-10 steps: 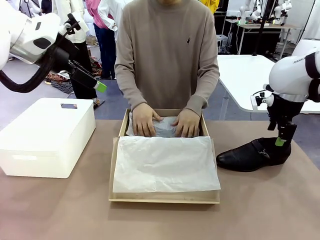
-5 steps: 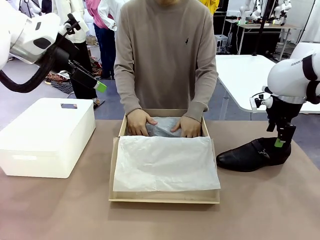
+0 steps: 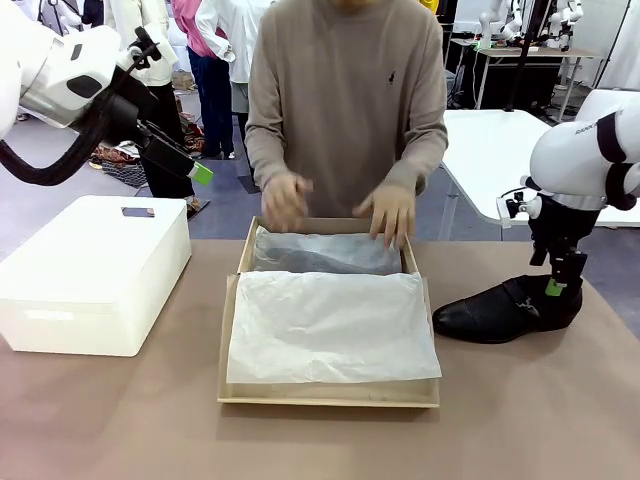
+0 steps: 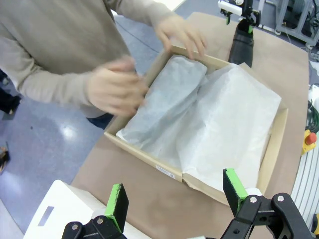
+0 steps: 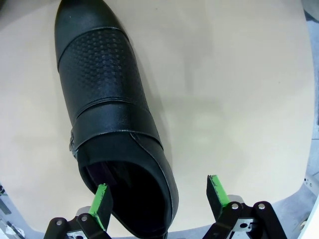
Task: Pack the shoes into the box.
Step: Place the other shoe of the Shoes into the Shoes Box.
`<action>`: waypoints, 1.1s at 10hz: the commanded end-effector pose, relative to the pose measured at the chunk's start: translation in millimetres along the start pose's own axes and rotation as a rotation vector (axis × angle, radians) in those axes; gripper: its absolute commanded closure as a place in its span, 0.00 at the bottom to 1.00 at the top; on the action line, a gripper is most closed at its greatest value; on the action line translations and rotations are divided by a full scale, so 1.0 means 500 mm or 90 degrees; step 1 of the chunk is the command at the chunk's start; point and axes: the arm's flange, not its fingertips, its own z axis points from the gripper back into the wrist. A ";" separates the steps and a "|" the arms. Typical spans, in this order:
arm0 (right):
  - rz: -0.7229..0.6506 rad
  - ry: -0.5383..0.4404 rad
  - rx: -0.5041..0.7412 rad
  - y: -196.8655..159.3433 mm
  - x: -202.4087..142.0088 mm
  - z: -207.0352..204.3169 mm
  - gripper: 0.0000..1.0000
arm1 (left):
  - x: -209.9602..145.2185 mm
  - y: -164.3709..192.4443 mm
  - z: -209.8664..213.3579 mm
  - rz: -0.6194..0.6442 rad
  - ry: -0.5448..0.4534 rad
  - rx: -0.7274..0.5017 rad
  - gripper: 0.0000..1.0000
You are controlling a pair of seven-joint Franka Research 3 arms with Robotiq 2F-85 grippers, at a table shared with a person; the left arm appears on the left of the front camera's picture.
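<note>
Near edge: bare worktop (image 3: 120, 430), open room across the full width. Next, 1 tan box (image 3: 330, 397), centre, open; near half covered flat by white tissue (image 3: 330, 325), far half holding a dark bulk under tissue, cannot tell what. 1 shoe (image 3: 495, 312) on the worktop just right of the box, toe toward it, apart from its wall. Right gripper (image 5: 159, 191) spread wide over the shoe's heel end, gripping nothing. 1 white plastic box (image 3: 90, 280) at left, gap to the tan box. Left gripper (image 4: 175, 191) spread wide, empty, raised high at left. 2 person's hands (image 3: 390, 212) above the far rim, blurred.
</note>
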 end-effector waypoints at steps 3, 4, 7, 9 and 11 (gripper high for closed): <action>0.009 -0.023 0.012 -0.017 -0.007 -0.026 0.00 | -0.001 0.003 0.001 -0.003 -0.008 -0.012 0.00; 0.006 -0.022 0.012 -0.016 -0.009 -0.032 0.00 | -0.001 0.003 0.001 -0.003 -0.008 -0.012 0.00; 0.006 -0.022 0.026 -0.012 -0.008 -0.051 0.00 | -0.001 0.003 0.001 -0.003 -0.008 -0.012 0.00; 0.005 -0.022 0.037 -0.011 -0.005 -0.051 0.00 | -0.001 0.003 0.001 -0.003 -0.008 -0.012 0.00; 0.004 -0.023 0.054 -0.008 -0.003 -0.050 0.26 | -0.001 0.003 0.001 -0.003 -0.008 -0.012 0.00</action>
